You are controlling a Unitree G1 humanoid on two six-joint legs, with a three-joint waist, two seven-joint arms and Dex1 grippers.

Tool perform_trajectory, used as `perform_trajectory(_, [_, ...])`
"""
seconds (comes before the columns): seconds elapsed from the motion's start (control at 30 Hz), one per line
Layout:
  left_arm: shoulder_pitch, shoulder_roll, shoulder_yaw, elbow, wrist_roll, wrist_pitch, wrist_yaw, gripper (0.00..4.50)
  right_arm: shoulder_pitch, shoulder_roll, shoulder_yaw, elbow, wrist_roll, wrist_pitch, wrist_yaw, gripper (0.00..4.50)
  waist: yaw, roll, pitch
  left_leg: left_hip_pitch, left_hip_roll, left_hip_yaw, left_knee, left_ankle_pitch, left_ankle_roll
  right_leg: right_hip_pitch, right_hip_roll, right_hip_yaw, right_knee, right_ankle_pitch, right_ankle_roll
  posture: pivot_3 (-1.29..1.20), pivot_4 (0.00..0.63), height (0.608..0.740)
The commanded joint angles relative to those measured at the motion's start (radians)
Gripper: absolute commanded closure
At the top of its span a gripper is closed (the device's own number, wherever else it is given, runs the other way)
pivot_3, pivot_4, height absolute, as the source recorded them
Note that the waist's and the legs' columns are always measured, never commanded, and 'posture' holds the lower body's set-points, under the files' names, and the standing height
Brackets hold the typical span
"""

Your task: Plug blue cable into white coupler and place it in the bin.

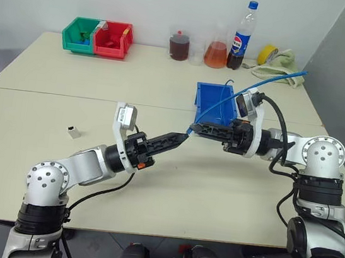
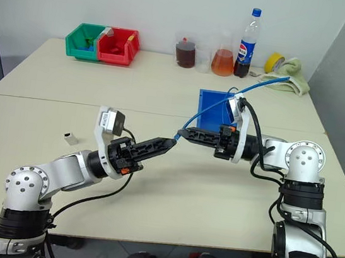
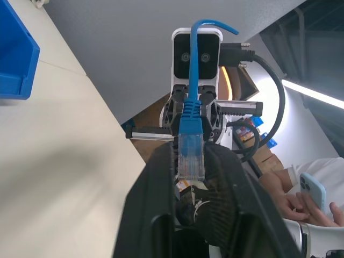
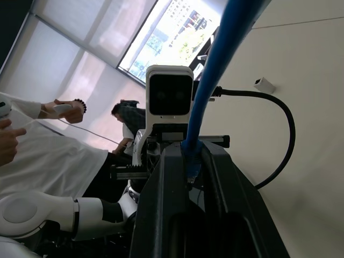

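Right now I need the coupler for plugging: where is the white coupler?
In the left eye view, the white coupler lies alone on the table at the robot's left, beyond the left arm.

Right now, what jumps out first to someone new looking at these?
The two tools meeting tip to tip above the middle of the table: the right tool shut on the blue cable near its plug, the left tool at the plug end. Right behind them sits the blue bin. The white coupler lies alone on the table, off to the left.

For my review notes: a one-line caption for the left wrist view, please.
Blue cable with its clear plug between the left gripper fingers, facing the right gripper.
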Motion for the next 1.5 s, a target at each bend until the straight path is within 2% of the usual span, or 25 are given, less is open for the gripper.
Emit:
perform_trajectory(0.03, [0.003, 0.015, 0.009, -0.034, -0.012, -0.011, -0.018, 2.68, -0.015, -0.008, -0.012, -0.029, -0.004, 0.003, 0.021, 4.42, 0.000, 0.000, 0.000, 0.000, 0.000, 0.000, 0.000, 0.000, 0.000, 0.000, 0.000, 0.000, 0.000, 0.000, 0.000, 0.00, 0.150, 0.740])
perform_trajectory(0.23, [0.030, 0.057, 0.028, -0.057, -0.028, 0.001, -0.040, 1.49, -0.011, -0.013, -0.013, -0.032, -0.017, 0.003, 0.032, 4.42, 0.000, 0.000, 0.000, 0.000, 0.000, 0.000, 0.000, 0.000, 0.000, 0.000, 0.000, 0.000, 0.000, 0.000, 0.000, 0.00, 0.150, 0.740])
perform_trajectory(0.33, [0.104, 0.122, 0.060, -0.107, -0.042, 0.021, -0.066, 0.93, -0.011, -0.015, -0.015, -0.031, -0.030, -0.004, 0.042, 4.42, -0.004, 0.000, 0.000, 0.000, 0.000, 0.000, -0.001, 0.000, 0.000, 0.000, 0.000, 0.000, 0.000, 0.000, 0.000, 0.00, 0.150, 0.740])
perform_trajectory(0.43, [0.215, 0.209, 0.101, -0.177, 0.032, 0.035, -0.141, 0.37, -0.013, -0.015, -0.016, -0.029, -0.040, -0.015, 0.048, 4.42, -0.004, 0.000, 0.000, 0.000, 0.001, 0.001, -0.002, 0.000, 0.000, -0.001, 0.000, 0.000, 0.000, 0.000, 0.000, 0.00, 0.150, 0.740])
perform_trajectory(0.5, [0.308, 0.272, 0.136, -0.224, 0.137, 0.021, -0.218, 0.03, -0.012, -0.016, -0.016, -0.031, -0.046, -0.022, 0.053, 4.42, -0.003, 0.001, 0.001, 0.000, 0.001, 0.001, -0.002, 0.000, 0.000, -0.002, 0.000, 0.001, 0.000, 0.000, -0.001, 0.00, 0.150, 0.740])
perform_trajectory(0.7, [0.574, 0.370, 0.253, -0.253, 0.473, -0.135, -0.397, 0.03, -0.002, -0.031, 0.006, -0.045, -0.083, -0.043, 0.106, 4.42, -0.002, 0.002, 0.001, 0.001, 0.001, 0.001, -0.003, 0.000, 0.000, -0.002, 0.000, 0.000, -0.001, -0.001, -0.001, 0.00, 0.150, 0.740])
perform_trajectory(0.8, [0.696, 0.392, 0.309, -0.236, 0.710, -0.281, -0.430, 0.03, -0.005, -0.033, 0.016, -0.040, -0.100, -0.052, 0.131, 4.42, -0.001, 0.002, 0.001, 0.000, 0.001, 0.001, -0.004, 0.000, 0.000, -0.003, -0.001, 0.000, -0.001, -0.002, -0.003, 0.00, 0.150, 0.740])
perform_trajectory(0.87, [0.726, 0.354, 0.350, -0.194, 0.851, -0.383, -0.360, 0.03, -0.009, -0.030, 0.023, -0.037, -0.116, -0.059, 0.148, 4.42, -0.001, 0.003, 0.002, 0.001, 0.001, 0.002, -0.006, 0.000, 0.000, -0.003, -0.001, 0.000, -0.002, -0.002, -0.004, 0.00, 0.150, 0.740])
perform_trajectory(0.93, [0.708, 0.286, 0.372, -0.165, 0.967, -0.447, -0.221, 0.03, -0.014, -0.027, 0.029, -0.032, -0.127, -0.063, 0.161, 4.42, 0.001, 0.003, 0.002, 0.000, 0.001, 0.002, -0.007, 0.000, 0.000, -0.004, -0.002, 0.000, -0.003, -0.002, -0.003, 0.00, 0.150, 0.740])
perform_trajectory(1.0, [0.671, 0.205, 0.356, -0.139, 1.104, -0.485, -0.039, 0.03, -0.019, -0.022, 0.037, -0.026, -0.137, -0.066, 0.173, 4.42, 0.002, 0.003, 0.002, 0.000, 0.001, 0.002, -0.008, 0.000, 0.000, -0.003, -0.002, 0.000, -0.004, -0.001, -0.002, 0.00, 0.150, 0.740])
perform_trajectory(1.1, [0.631, 0.109, 0.303, -0.137, 1.251, -0.512, 0.113, 0.03, -0.025, -0.017, 0.043, -0.021, -0.152, -0.068, 0.190, 4.42, 0.002, 0.000, 0.001, -0.001, 0.001, 0.002, -0.010, -0.001, 0.001, -0.004, -0.003, 0.000, -0.005, -0.001, -0.002, 0.00, 0.150, 0.740])
perform_trajectory(1.27, [0.509, -0.027, 0.209, -0.112, 1.387, -0.523, 0.268, 0.03, -0.041, -0.013, 0.051, -0.004, -0.173, -0.070, 0.208, 4.42, 0.005, -0.001, 0.000, -0.001, 0.000, 0.003, -0.010, -0.002, 0.003, -0.004, -0.005, 0.000, -0.006, 0.000, -0.001, 0.00, 0.150, 0.740])
perform_trajectory(1.5, [0.328, -0.144, 0.127, 0.014, 1.523, -0.565, 0.379, 0.03, -0.057, -0.012, 0.053, 0.008, -0.197, -0.066, 0.226, 4.42, 0.007, -0.001, 0.000, -0.001, -0.001, 0.004, -0.008, -0.002, 0.003, -0.003, -0.004, 0.000, -0.004, 0.001, 0.001, 0.00, 0.150, 0.740])
